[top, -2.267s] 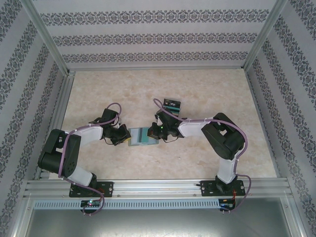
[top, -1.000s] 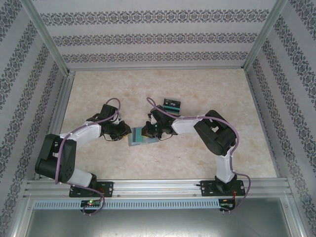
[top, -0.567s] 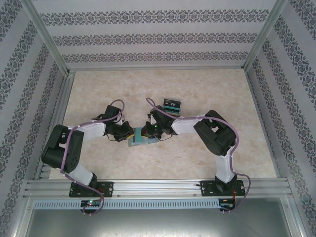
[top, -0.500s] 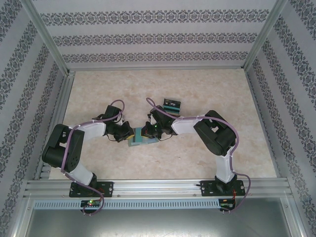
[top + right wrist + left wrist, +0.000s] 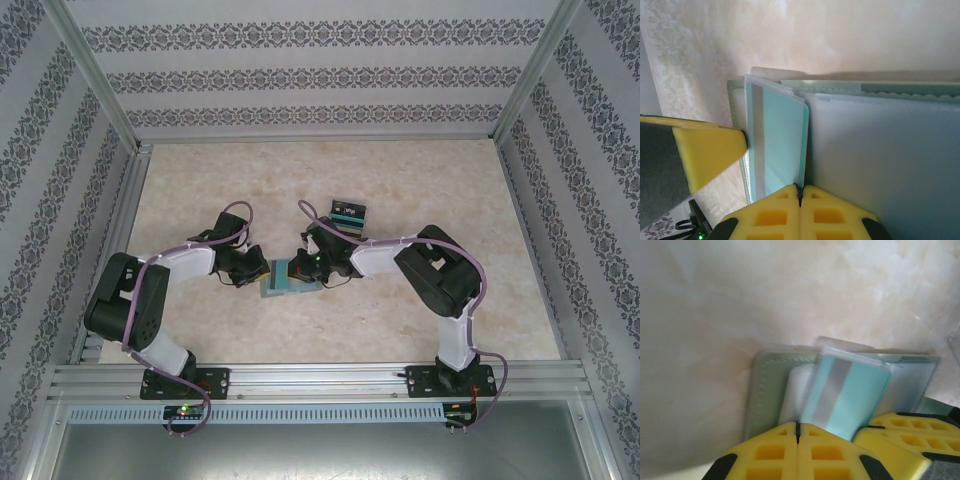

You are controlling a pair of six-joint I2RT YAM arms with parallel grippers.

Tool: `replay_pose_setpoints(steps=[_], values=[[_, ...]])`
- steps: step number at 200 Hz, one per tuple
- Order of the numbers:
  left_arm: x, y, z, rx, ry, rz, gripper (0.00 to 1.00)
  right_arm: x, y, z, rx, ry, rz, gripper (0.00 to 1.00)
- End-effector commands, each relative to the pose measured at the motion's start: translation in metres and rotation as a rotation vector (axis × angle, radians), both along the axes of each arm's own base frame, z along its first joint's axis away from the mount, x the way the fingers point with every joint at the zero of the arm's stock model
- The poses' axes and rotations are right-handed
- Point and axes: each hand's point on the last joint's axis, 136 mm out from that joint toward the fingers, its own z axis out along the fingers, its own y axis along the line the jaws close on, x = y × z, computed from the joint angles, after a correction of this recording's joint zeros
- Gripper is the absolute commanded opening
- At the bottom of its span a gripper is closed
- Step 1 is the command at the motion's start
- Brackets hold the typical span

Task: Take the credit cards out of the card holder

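The card holder (image 5: 276, 287) lies open on the table between my two grippers, its dull-green cover (image 5: 767, 390) and pale blue-grey inside (image 5: 880, 160) showing. A teal credit card (image 5: 847, 395) with a grey stripe lies slanted, partly out of the clear pocket (image 5: 747, 100). My left gripper (image 5: 798, 429) is shut, its yellow tips at the card's near corner and the pocket edge. My right gripper (image 5: 800, 191) is also shut, its tips touching the teal card's (image 5: 782, 145) edge beside the fold. Nothing shows between either pair of pads.
A staggered pile of black, teal and tan cards (image 5: 349, 212) lies just behind the right gripper. The marbled table (image 5: 200, 180) is ringed by an aluminium frame (image 5: 320, 375) and patterned walls. The two grippers stand close together over the holder.
The left gripper has slid right up to the holder's left edge and closed. The right gripper moved left over the holder earlier and is still moving slightly.
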Motion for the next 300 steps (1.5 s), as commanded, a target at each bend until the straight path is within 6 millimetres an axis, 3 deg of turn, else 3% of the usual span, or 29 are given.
replay_pose_setpoints(steps=[1, 32, 82, 155, 201, 300], values=[[-0.021, 0.02, -0.014, 0.095, 0.071, 0.04, 0.0, -0.011, -0.032, -0.028, -0.13, 0.066, -0.053, 0.0], [-0.022, 0.018, -0.014, 0.089, 0.07, 0.033, 0.0, -0.012, -0.032, -0.028, -0.124, 0.068, -0.051, 0.0], [-0.016, 0.011, -0.004, 0.044, 0.029, 0.021, 0.0, -0.015, -0.012, -0.02, -0.069, 0.055, 0.021, 0.0], [-0.001, 0.004, 0.028, -0.002, -0.078, 0.009, 0.09, -0.014, 0.003, -0.016, -0.034, 0.058, 0.077, 0.0], [-0.002, 0.001, 0.016, -0.015, -0.048, 0.0, 0.08, -0.011, -0.002, -0.014, -0.034, 0.047, 0.054, 0.12], [-0.008, 0.003, -0.001, 0.007, 0.002, 0.003, 0.06, -0.009, -0.007, -0.014, 0.031, 0.062, -0.005, 0.16]])
